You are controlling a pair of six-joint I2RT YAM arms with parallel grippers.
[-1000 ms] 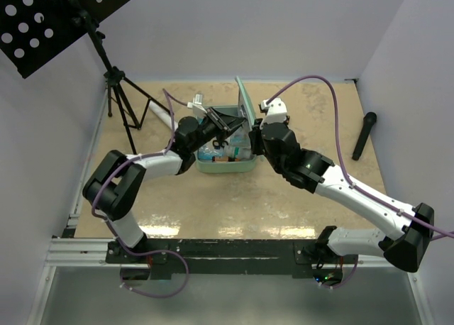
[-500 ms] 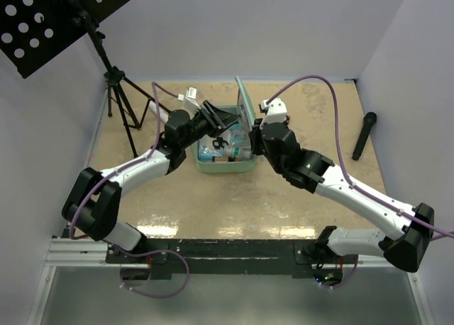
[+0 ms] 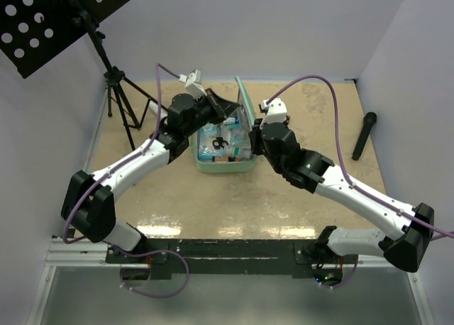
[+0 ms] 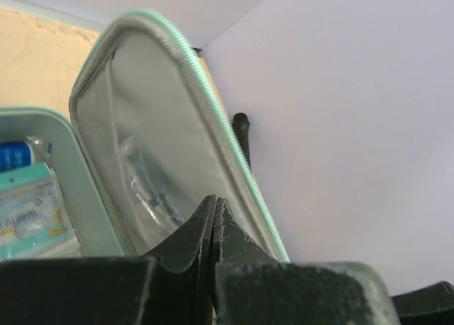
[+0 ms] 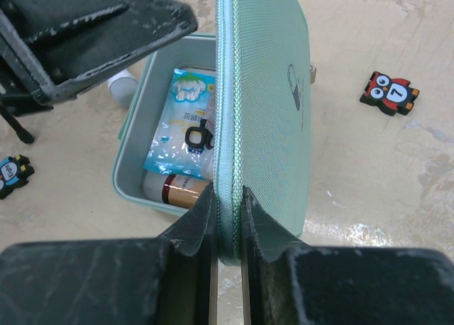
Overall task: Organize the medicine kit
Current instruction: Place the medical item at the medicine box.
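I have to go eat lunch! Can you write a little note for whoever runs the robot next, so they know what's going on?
The left gripper is shut and holds nothing, with its tips near the inner face of the lid.
The right gripper is shut on the lid's edge and holds it upright.
The medicine kit is open between the arms. Its base holds packets and a brown bottle.
Done: items are inside. Probably left: lower the lid and close the kit.

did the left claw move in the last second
Yes: the left claw has risen a little over the medicine kit; the kit itself has not shifted.
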